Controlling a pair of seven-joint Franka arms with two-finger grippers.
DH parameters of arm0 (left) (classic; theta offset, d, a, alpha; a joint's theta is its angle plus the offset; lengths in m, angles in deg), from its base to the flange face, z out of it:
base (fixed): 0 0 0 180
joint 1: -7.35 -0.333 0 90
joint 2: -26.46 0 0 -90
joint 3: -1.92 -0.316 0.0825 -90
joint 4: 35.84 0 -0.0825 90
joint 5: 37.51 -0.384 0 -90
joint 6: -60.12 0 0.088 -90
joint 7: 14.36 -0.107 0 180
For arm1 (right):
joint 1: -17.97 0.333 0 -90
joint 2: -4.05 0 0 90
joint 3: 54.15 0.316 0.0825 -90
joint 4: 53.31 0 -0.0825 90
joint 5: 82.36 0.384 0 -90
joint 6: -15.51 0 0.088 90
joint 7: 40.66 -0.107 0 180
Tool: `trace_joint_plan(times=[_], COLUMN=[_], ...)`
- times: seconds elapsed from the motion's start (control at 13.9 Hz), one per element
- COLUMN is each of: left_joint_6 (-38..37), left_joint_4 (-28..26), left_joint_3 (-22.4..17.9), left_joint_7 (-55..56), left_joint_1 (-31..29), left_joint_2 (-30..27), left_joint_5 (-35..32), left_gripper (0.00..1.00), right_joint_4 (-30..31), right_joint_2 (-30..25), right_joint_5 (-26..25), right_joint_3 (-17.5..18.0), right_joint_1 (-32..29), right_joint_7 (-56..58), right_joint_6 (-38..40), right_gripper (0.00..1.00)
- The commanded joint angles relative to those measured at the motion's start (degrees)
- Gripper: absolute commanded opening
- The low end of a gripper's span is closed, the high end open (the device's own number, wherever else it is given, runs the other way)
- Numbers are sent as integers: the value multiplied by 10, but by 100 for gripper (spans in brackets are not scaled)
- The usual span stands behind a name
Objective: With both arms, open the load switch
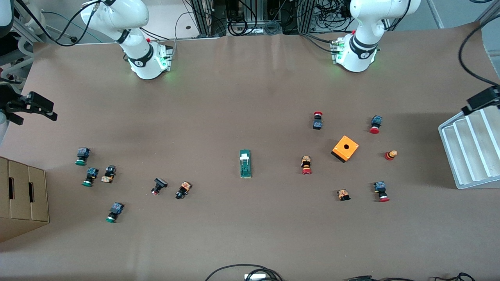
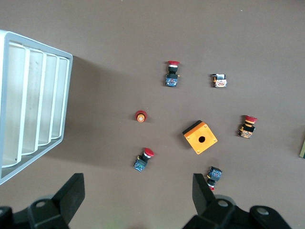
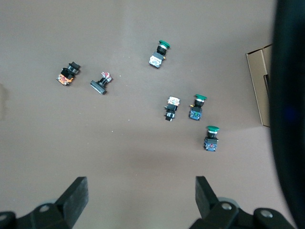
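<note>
The load switch (image 1: 245, 163), a narrow green bar with a small white block, lies flat near the middle of the table, and nothing touches it. Only a sliver of the load switch (image 2: 302, 148) shows in the left wrist view. My left gripper (image 1: 482, 100) hangs high over the left arm's end of the table, to the side of the white tray. In the left wrist view the left gripper (image 2: 138, 195) is open and holds nothing. My right gripper (image 1: 37, 115) hangs over the right arm's end of the table. In the right wrist view the right gripper (image 3: 140, 193) is open and holds nothing.
An orange cube box (image 1: 345, 148) and several red push buttons (image 1: 306, 165) lie toward the left arm's end. A white ribbed tray (image 1: 470, 150) stands at that edge. Green push buttons (image 1: 89, 176) and a cardboard box (image 1: 21, 195) are toward the right arm's end.
</note>
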Motion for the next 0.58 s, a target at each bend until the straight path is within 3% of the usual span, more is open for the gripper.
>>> trace_joint_plan(times=[0.0, 0.51], left_joint_6=[-13, -17], left_joint_4=[8, 8], left_joint_3=[4, 19], left_joint_7=[-1, -4], left_joint_1=[4, 8], left_joint_2=[-1, -2], left_joint_5=[-9, -14], left_gripper=[100, 100], right_joint_4=[-13, -12], right_joint_2=[6, 6], right_joint_5=[-17, -17], right_joint_3=[-2, -2], right_joint_1=[4, 4], right_joint_7=[4, 4], right_joint_6=[-1, -1], right_gripper=[100, 100])
